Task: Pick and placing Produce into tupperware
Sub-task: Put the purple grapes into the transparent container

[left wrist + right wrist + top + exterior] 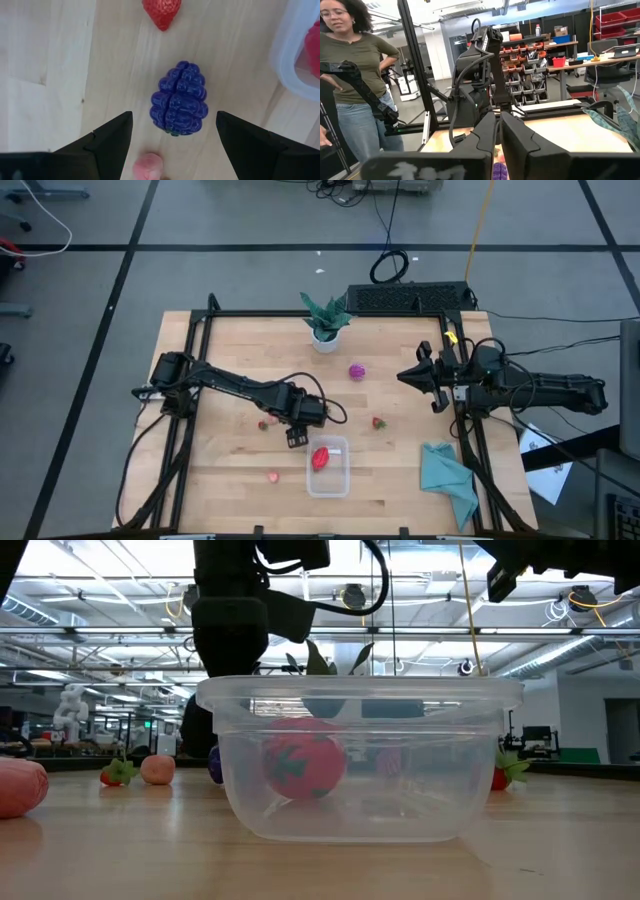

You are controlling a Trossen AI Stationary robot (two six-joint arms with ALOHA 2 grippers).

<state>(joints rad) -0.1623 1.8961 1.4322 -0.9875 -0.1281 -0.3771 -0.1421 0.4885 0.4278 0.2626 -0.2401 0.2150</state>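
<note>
- A dark purple, bumpy toy blackberry [179, 98] is lying on the wooden desk [230, 380] beside the clear rectangular plastic tupperware [328, 477], its long axis running between the fingers.
- One red toy fruit [320, 457] is sitting inside; others are waiting outside.
- The left pincer [172, 137] is hovering spread around it.
- The right pincer [497, 131] is waiting, pressed together.

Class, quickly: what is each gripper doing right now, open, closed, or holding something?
Left gripper: open, empty, over the purple berry.
Right gripper: closed, empty, waiting at the table's right edge.
</note>
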